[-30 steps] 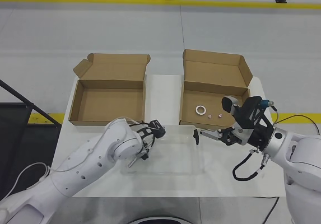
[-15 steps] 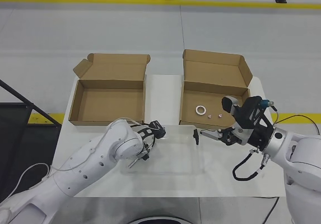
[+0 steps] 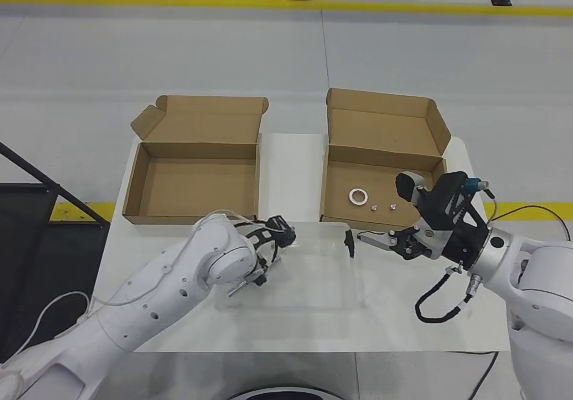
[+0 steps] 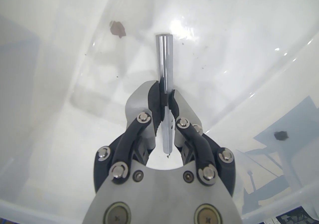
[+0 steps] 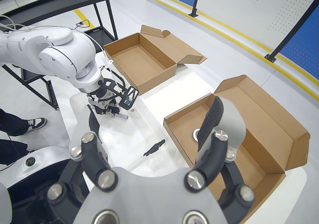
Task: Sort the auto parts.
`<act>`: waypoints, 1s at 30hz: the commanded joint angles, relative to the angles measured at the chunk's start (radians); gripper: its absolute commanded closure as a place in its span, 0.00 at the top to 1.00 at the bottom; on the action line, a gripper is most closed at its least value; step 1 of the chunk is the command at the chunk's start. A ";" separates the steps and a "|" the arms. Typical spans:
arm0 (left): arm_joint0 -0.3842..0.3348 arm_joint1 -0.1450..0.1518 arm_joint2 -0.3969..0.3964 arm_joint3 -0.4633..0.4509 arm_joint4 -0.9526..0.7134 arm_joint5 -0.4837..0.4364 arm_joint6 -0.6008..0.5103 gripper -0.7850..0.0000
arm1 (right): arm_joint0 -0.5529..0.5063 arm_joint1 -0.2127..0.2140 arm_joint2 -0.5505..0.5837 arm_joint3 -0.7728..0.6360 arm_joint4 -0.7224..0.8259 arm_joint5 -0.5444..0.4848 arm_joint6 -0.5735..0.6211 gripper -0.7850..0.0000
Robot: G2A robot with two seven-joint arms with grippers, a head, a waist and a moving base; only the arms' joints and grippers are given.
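A white table (image 3: 291, 160) holds two open cardboard boxes at its far side and a clear plastic bin (image 3: 346, 305) on the side nearer the robot.

The left gripper (image 4: 164, 92) is inside the bin, at its left end. Its black padded fingers (image 4: 154, 95) are closed tight on a polished steel pin (image 4: 164, 60). The pin lies crosswise to the gripper's line. One end sticks out on one side of the fingers, and the other end on the opposite side. Whether the pin's end touches the floor cannot be told. From the right wrist view, the same pin (image 5: 122, 116) pokes out sideways, low, from under the left gripper (image 5: 109, 110).

The right gripper (image 5: 153, 122) hangs over the right end of the bin, just in front of the right cardboard box (image 3: 406, 195). Its fingers (image 5: 211, 120) are spread wide and hold nothing. In the top view it points towards the middle of the table (image 3: 361, 240).

On the floor of the right cardboard box, near its front wall, lie a metal ring (image 3: 360, 196) and, just beside it, two small parts (image 3: 374, 207), which are too small to name.

The left cardboard box (image 3: 194, 185) stands well apart from the right one, with its lid folded back. Bare table shows between them.
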 commanded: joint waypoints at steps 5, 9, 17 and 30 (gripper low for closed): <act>0.019 0.013 -0.071 -0.052 -0.052 -0.013 0.013 0.00 | 0.000 0.000 0.000 0.000 0.000 0.000 0.000 1.00; 0.051 0.030 -0.144 -0.102 -0.108 -0.034 0.038 0.00 | 0.000 0.000 0.000 0.000 0.000 0.000 0.000 1.00; 0.146 0.073 -0.366 -0.194 -0.240 -0.093 0.140 0.00 | 0.000 0.000 0.000 0.000 0.000 0.000 0.000 1.00; 0.209 0.096 -0.462 -0.237 -0.293 -0.209 0.184 0.00 | 0.000 0.000 0.000 0.000 0.000 0.000 0.000 1.00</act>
